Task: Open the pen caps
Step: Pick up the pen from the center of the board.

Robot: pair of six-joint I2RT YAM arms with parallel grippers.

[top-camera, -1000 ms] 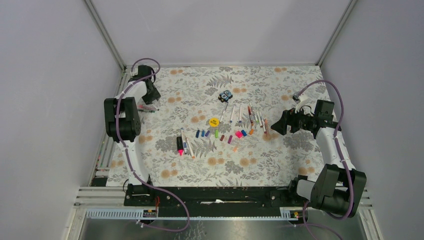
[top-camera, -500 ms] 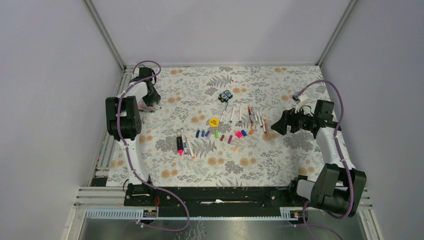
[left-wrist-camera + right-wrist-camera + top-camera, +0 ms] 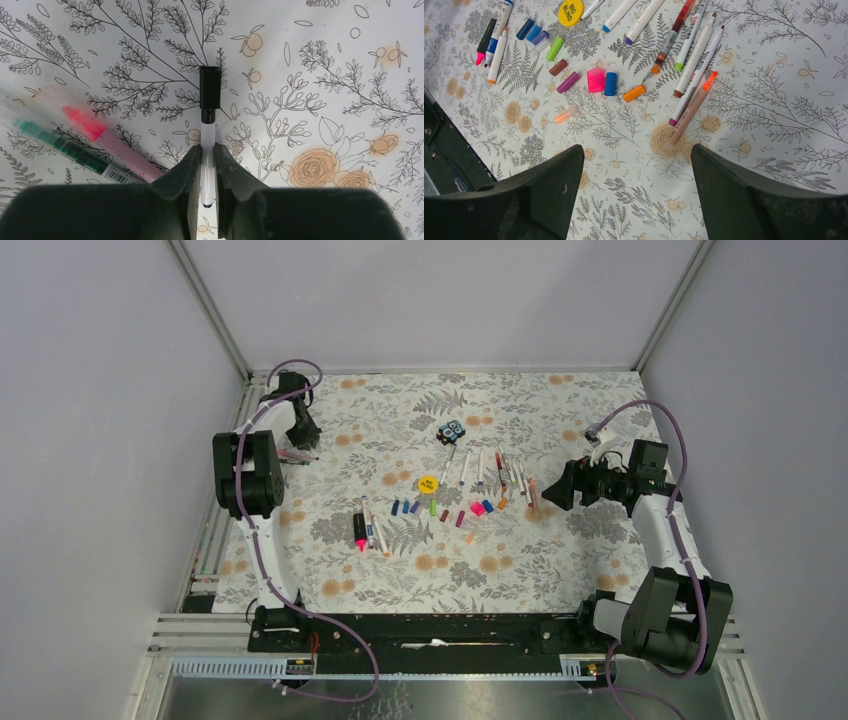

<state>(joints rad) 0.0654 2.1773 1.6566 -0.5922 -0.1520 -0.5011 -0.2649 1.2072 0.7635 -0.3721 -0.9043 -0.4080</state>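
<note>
At the far left of the table, my left gripper (image 3: 304,436) (image 3: 207,156) is shut on the white barrel of a thin pen (image 3: 208,134). The pen points away from the wrist, and its black pen cap (image 3: 210,93) is on its far end. A pink pen (image 3: 97,136) and a green pen (image 3: 57,146) lie just left of it. My right gripper (image 3: 556,491) (image 3: 636,152) hangs open, holding nothing, near the right end of the row of pens (image 3: 495,473) (image 3: 694,55). Loose pen caps (image 3: 440,510) lie there, among them pink (image 3: 595,80), blue (image 3: 610,83) and orange (image 3: 634,93).
A yellow disc (image 3: 428,482) (image 3: 570,12) and a small black-and-blue block (image 3: 453,430) sit by the pens. A pink-and-black highlighter (image 3: 358,530) lies left of the caps. The metal frame rail (image 3: 245,390) runs close behind the left arm.
My left gripper has closed onto the white pen and moved down slightly. The right arm has not moved.
</note>
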